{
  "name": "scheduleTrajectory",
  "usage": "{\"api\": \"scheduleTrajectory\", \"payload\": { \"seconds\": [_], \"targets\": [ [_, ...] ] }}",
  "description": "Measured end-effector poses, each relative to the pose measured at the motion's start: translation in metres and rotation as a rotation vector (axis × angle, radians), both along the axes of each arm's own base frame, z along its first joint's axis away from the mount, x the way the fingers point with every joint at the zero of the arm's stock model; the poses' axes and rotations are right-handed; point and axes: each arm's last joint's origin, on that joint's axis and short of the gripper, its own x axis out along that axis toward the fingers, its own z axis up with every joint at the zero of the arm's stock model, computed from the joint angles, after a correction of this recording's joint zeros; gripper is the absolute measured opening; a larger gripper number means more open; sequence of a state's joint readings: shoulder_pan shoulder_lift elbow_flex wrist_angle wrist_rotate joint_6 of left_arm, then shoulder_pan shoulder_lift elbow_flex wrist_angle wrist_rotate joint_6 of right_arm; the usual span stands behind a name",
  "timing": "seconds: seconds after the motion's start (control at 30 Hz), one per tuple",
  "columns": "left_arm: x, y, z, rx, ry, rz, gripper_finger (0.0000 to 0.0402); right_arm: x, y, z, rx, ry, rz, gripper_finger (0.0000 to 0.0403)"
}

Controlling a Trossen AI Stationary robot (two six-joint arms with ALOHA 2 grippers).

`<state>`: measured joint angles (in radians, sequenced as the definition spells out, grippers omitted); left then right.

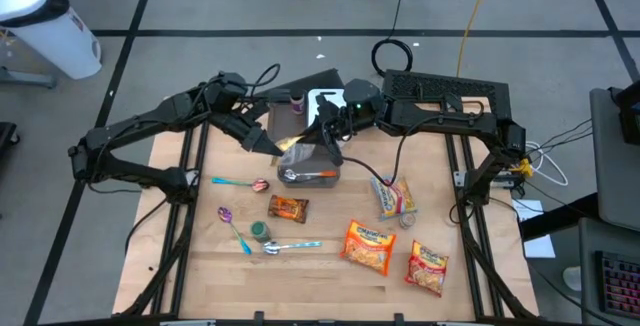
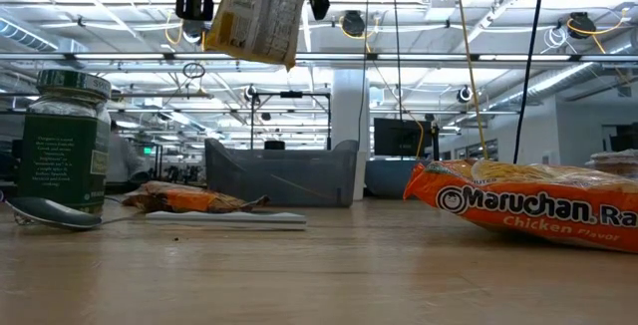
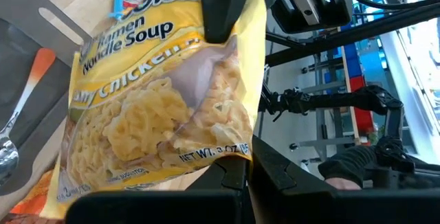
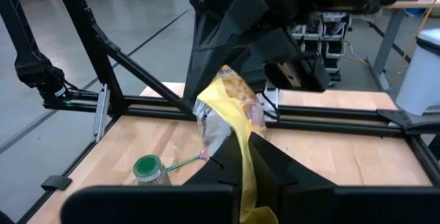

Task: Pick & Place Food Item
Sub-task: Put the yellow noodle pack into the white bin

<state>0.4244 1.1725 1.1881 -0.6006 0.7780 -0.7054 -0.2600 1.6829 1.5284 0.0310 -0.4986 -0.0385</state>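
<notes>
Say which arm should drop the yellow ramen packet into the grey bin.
Probably the right. In its wrist view the left gripper is shut on the yellow ramen packet, above the grey bin. The right gripper pinches the packet's other end, so the left could let go first.

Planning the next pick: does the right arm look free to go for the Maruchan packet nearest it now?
Probably not yet: the right gripper and the left gripper are both shut on the yellow ramen packet; the Maruchan packet lies unobstructed.
</notes>
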Motion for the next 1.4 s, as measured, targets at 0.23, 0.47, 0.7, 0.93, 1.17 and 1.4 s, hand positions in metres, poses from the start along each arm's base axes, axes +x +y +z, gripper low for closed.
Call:
{"api": "scheduleTrajectory", "payload": {
  "seconds": [0.23, 0.47, 0.7, 0.93, 1.17, 1.4],
  "targets": [
    [0.0, 0.0, 0.0, 0.001, 0.0, 0.001, 0.0009, 0.0, -0.001, 0.0, 0.0, 0.0, -0.002, 0.0001],
    [0.002, 0.002, 0.004, 0.056, -0.056, 0.007, 0.002, 0.0, -0.001, 0.0, 0.004, 0.002, -0.003, 0.0],
    [0.004, 0.011, 0.012, 0.107, -0.149, 0.048, 0.0021, -0.001, -0.001, 0.0, 0.018, 0.004, -0.009, 0.0],
    [0.0, 0.022, 0.012, 0.139, -0.156, 0.101, 0.0036, -0.003, -0.005, 0.002, 0.025, 0.007, -0.023, 0.0],
    [-0.001, 0.023, 0.012, 0.157, -0.152, 0.125, 0.0125, -0.008, -0.01, 0.007, 0.048, 0.002, -0.038, 0.0],
    [0.0, 0.026, 0.016, 0.184, -0.192, 0.133, 0.0218, -0.018, -0.016, 0.014, 0.049, 0.0, -0.061, 0.0]
  ]
}}
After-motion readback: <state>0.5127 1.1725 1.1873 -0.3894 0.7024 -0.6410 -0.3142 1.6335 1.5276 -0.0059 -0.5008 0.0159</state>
